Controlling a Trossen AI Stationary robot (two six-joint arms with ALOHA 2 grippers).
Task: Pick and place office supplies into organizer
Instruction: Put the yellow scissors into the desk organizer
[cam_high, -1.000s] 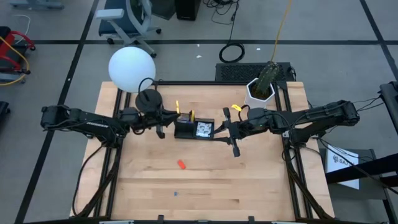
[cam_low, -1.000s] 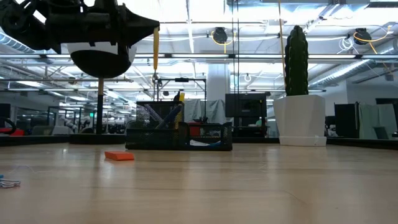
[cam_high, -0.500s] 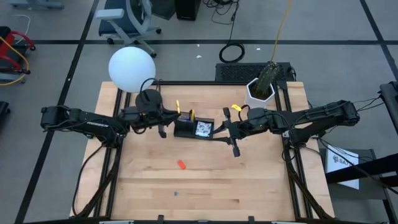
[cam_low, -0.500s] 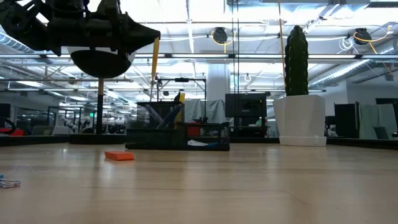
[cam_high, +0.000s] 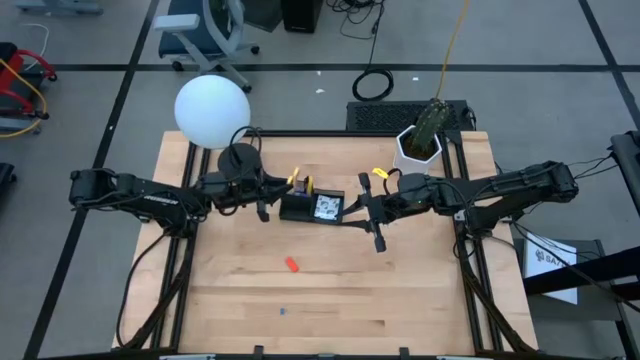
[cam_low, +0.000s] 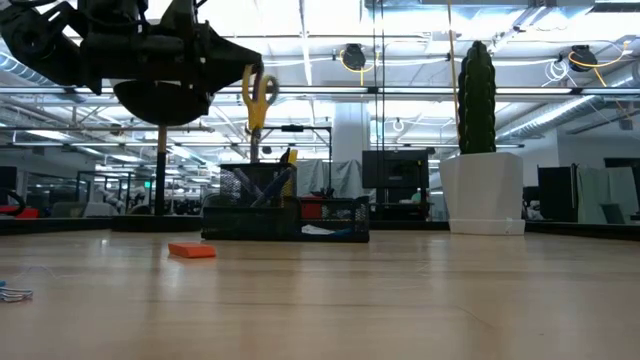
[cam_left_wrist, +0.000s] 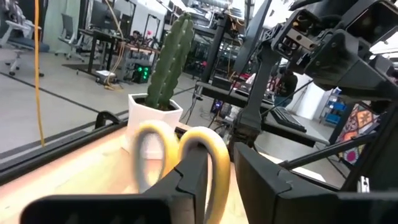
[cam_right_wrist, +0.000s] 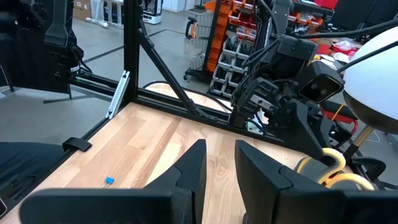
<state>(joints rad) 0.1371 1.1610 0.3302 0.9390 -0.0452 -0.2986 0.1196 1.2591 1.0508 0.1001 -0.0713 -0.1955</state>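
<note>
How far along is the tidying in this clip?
Done: a pen stands in the organizer. In hand: the yellow-handled scissors are upright at the left gripper, over the cup section. Left: the red eraser-like piece and a small blue item lie on the table. The right gripper waits beside the organizer.

scissors (cam_high: 294, 180) above organizer's (cam_high: 312, 208) left end | eraser (cam_high: 292, 264) in front | plant pot (cam_high: 419, 147) behind-right

No readable text, white sheet (cam_high: 553, 256) beside table has print (too small), no brands/nos.
</note>
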